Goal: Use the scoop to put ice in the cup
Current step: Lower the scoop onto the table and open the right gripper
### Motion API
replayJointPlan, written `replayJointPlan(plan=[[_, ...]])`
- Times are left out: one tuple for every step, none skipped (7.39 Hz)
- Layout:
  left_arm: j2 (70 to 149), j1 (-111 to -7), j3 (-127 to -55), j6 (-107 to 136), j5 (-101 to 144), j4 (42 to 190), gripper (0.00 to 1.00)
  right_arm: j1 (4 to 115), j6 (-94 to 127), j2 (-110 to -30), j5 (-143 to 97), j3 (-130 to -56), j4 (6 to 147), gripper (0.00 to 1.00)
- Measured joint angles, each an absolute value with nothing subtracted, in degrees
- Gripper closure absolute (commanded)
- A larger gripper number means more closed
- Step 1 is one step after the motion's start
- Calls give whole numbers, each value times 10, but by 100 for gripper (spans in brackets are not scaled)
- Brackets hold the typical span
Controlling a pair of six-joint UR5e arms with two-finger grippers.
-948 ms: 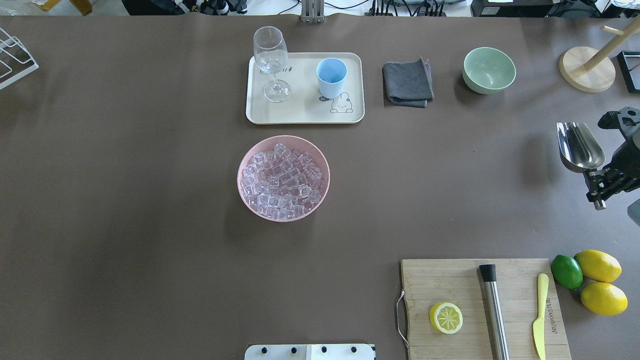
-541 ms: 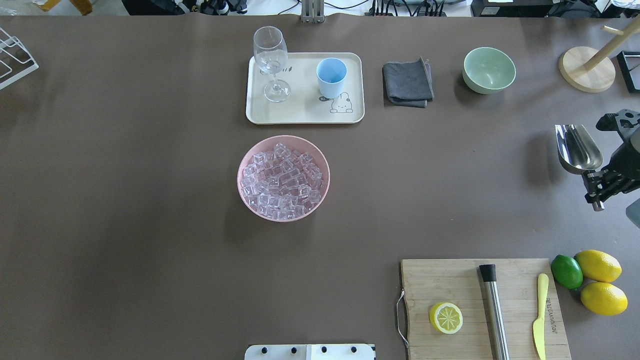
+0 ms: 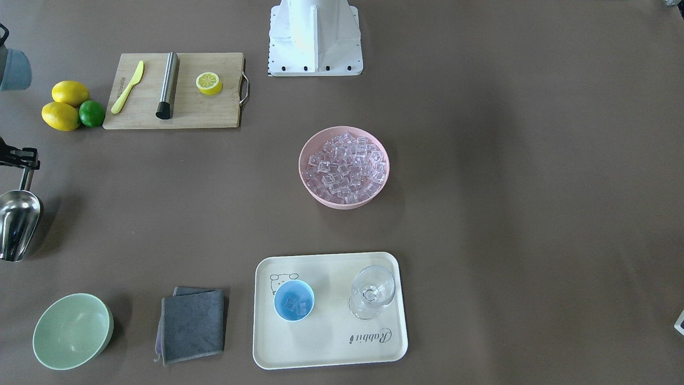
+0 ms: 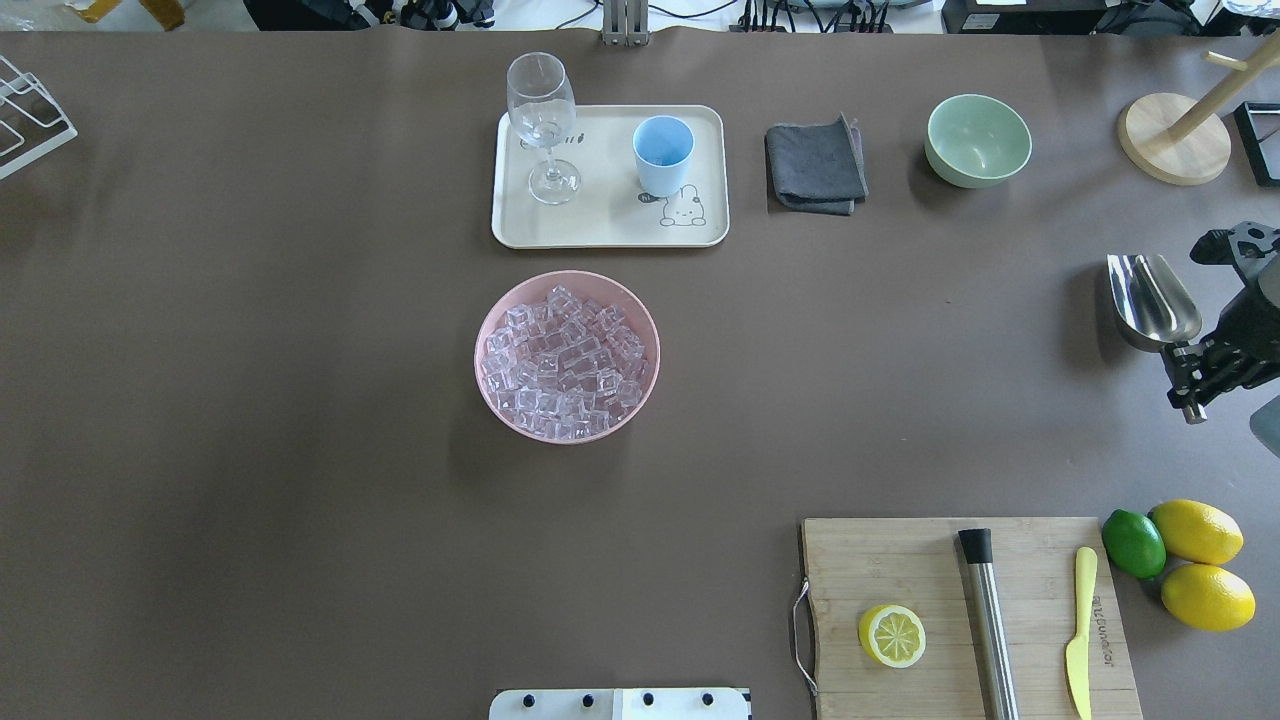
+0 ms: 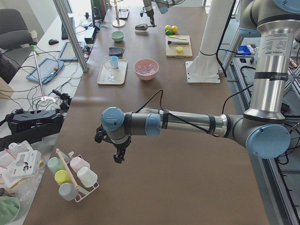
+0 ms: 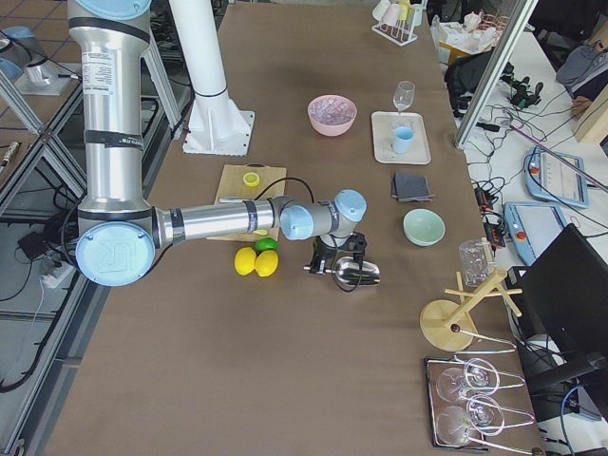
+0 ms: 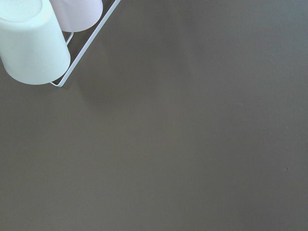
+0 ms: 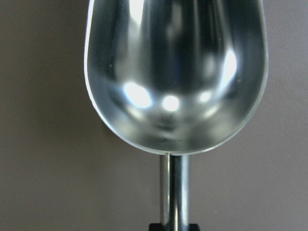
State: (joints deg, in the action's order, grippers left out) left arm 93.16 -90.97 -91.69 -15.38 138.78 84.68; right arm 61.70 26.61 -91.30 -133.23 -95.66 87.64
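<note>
Brown tabletop runs beneath everything. The scoop (image 4: 1152,298) hangs over its right end, handle pinched tight in my right gripper (image 4: 1192,368). Well apart, the cup (image 3: 294,291) stands on the tray (image 3: 331,347) holding some ice (image 3: 293,305); far more fills the pink bowl (image 3: 342,203). My left gripper (image 5: 117,153) hovers near the table's left end; whether it is spread or closed, I cannot tell.
</note>
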Motion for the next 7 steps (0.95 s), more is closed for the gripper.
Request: replayJointPlan(plan=[[931, -910, -916, -154, 1388, 847, 1, 617, 266, -913, -1333, -956, 876, 1], [931, -910, -917, -154, 1388, 846, 1, 617, 266, -912, -1334, -957, 876, 0], [931, -910, -918, -153, 1388, 846, 1, 617, 265, -912, -1338, -960, 876, 0], [931, -910, -918, -153, 1388, 847, 1, 617, 264, -910, -1346, -966, 876, 0], [931, -910, -918, -153, 1388, 847, 1, 619, 263, -910, -1350, -975, 877, 0], [931, -910, -918, -154, 1388, 847, 1, 628, 262, -911, -1350, -982, 878, 0], [931, -910, -918, -154, 1388, 847, 1, 645, 257, -912, -1348, -987, 880, 0]])
